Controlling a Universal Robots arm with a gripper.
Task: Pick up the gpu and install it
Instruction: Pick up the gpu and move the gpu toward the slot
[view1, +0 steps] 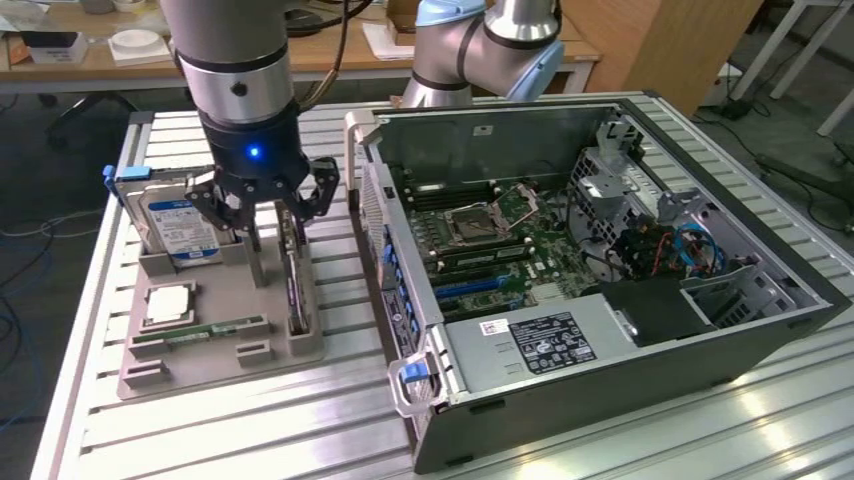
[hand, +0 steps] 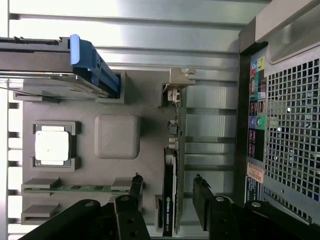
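I have the arm's pincer (view1: 274, 218) (hand: 167, 178) hanging low over the grey moulded tray (view1: 227, 362) (hand: 150, 100), which sits on the slatted aluminium counter (view1: 240, 430) (hand: 125, 20). Its jaws stand wide, with one black finger (hand: 136, 192) on either side of the gpu (view1: 296, 290) (hand: 169, 195), a slim green circuit card with a black face. From the wrist view I see a gap between the card and each finger, so nothing is gripped.

The gpu stands on its long edge in a slot of the tray, on the side nearest the open black and silver computer case (view1: 601, 385) (hand: 290, 125). Its silver metal bracket (hand: 180, 82) is at the end away from the fingers.

In the same tray I can pick out a boxy silver hard drive with a blue label (view1: 180, 225), propped upright towards the exterior view's left. A square silver processor chip (view1: 171, 303) (hand: 51, 145) lies flat there too, and a narrow green memory stick (view1: 214, 328) (hand: 75, 188) sits in its holder just beside the chip.

The case lies on its side to the exterior view's right of the tray, open upward, with its green motherboard (view1: 494, 240) exposed.
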